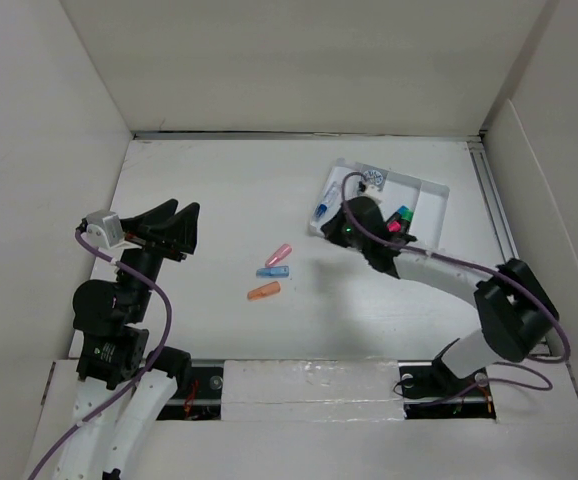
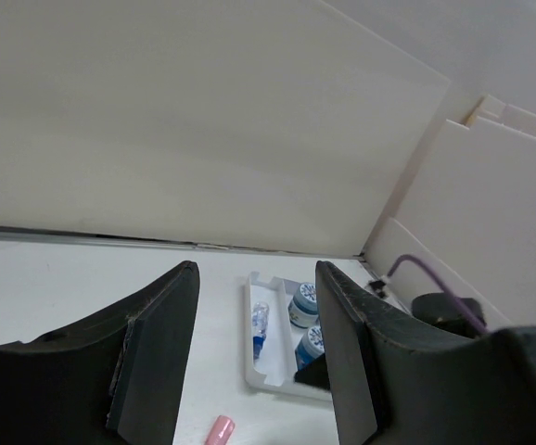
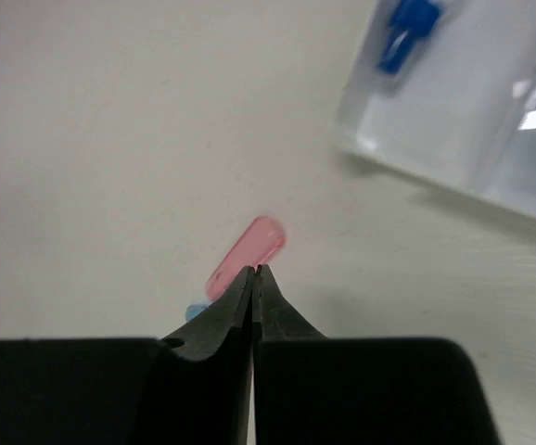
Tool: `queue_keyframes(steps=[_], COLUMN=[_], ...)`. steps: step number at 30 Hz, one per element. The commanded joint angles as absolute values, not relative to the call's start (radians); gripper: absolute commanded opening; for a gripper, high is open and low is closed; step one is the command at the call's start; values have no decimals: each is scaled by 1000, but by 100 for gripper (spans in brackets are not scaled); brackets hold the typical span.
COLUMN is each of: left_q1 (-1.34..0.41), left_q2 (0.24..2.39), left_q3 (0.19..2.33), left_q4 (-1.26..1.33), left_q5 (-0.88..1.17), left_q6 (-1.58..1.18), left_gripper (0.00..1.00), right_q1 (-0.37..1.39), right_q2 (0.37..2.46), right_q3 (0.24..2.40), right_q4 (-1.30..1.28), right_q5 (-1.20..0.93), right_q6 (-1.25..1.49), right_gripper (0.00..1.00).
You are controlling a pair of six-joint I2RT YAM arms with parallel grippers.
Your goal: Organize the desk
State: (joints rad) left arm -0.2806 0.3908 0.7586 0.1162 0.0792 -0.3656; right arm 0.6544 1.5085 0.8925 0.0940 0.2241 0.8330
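The desk (image 1: 219,200) is a wide white tabletop. Three small caps lie near its middle: pink (image 1: 279,254), blue (image 1: 273,271) and orange (image 1: 264,292). My right gripper (image 1: 341,230) hangs over the near-left corner of the white tray (image 1: 431,188). In its wrist view that gripper (image 3: 255,271) is shut with nothing between the fingers, and the pink cap (image 3: 248,255) lies just beyond the tips. My left gripper (image 1: 174,228) is raised at the left, open and empty (image 2: 257,278), facing the tray (image 2: 249,334).
The tray holds blue-lidded jars (image 2: 303,301), a small blue-and-clear bottle (image 2: 260,329) and coloured markers (image 1: 401,218). White walls enclose the desk on the far side and both flanks. A metal rail (image 1: 494,210) runs along the right edge.
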Motion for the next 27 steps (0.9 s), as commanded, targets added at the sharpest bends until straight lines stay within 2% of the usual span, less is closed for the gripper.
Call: queue_keyframes(steps=[1,4,7,21,27], left_q1=[-282,-282,-282,-282,-282], left_q2=[397,399,390,385,379], left_q3=[761,764,761,762,762], left_q4=[169,166,170,166,167], left_q5=[95,95,95,97,89], left_q6=[-371,-373,-373,-373,-370], left_gripper=[48,48,48,49,49], right_q1=[745,810,853,906,959], right_q2=[1627,1730,1822,2075,2180], right_q3=[1006,1098,1193,1419,1528], right_q4=[54,17,-55,-169,-258], right_q5=[238,236,253,290,425], right_q6=[788,785,778,752,716], right_gripper=[3,43,55,61,63])
